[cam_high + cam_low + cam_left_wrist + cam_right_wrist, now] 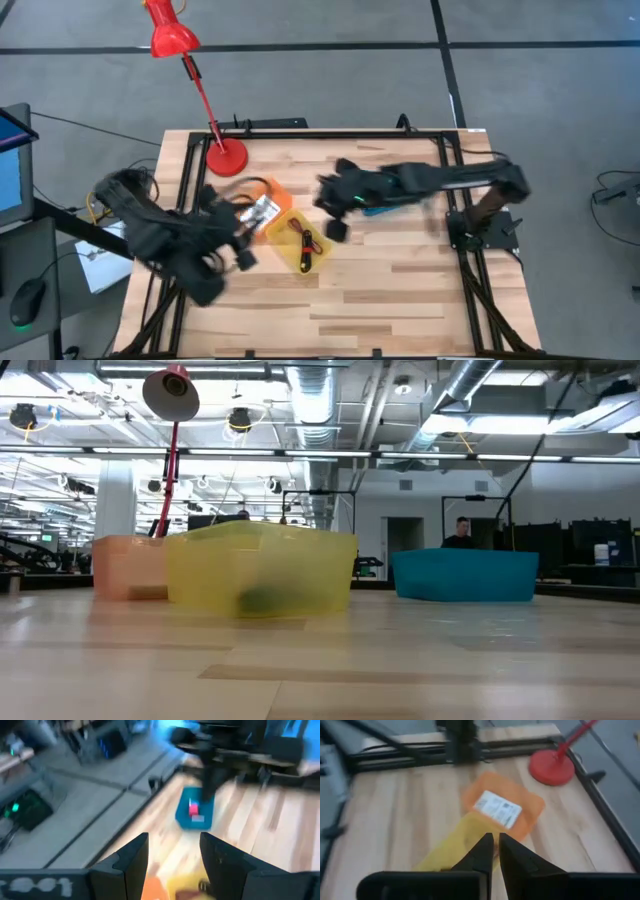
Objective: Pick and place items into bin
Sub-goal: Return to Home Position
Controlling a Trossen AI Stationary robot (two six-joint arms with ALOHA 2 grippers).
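1. Items lie in the bins. A white box (262, 211) is in the orange bin (278, 192), a dark red cord (304, 243) in the yellow bin (288, 255), and a pink cube (193, 809) in the blue bin (184, 817). I see none lying loose on the desk (400, 290), so the sorting looks done.
2. The left claw (172, 840) is released, with its fingers spread and nothing between them. It sits just beside the orange and yellow bins, on their left.
3. The right claw (493, 837) is clenched on nothing, its fingers almost touching. It hangs near the yellow bin, between that bin and the blue one.
4. The step in hand looks like a retreat to rest, so each arm should rise first and then draw back to its own side. That way no finger catches a bin wall.
5. The left arm should keep away from the red lamp (227, 157) behind the orange bin. The right arm lies over the blue bin and should lift before it folds.
6. Only the left wrist view shows what is inside the blue bin, because in the high view the right arm covers most of it.
7. Only the right wrist view shows the label on the white box.
8. The low view shows neither arm. It shows the three bins standing upright in a row, and a person (460, 532) far off in the room.
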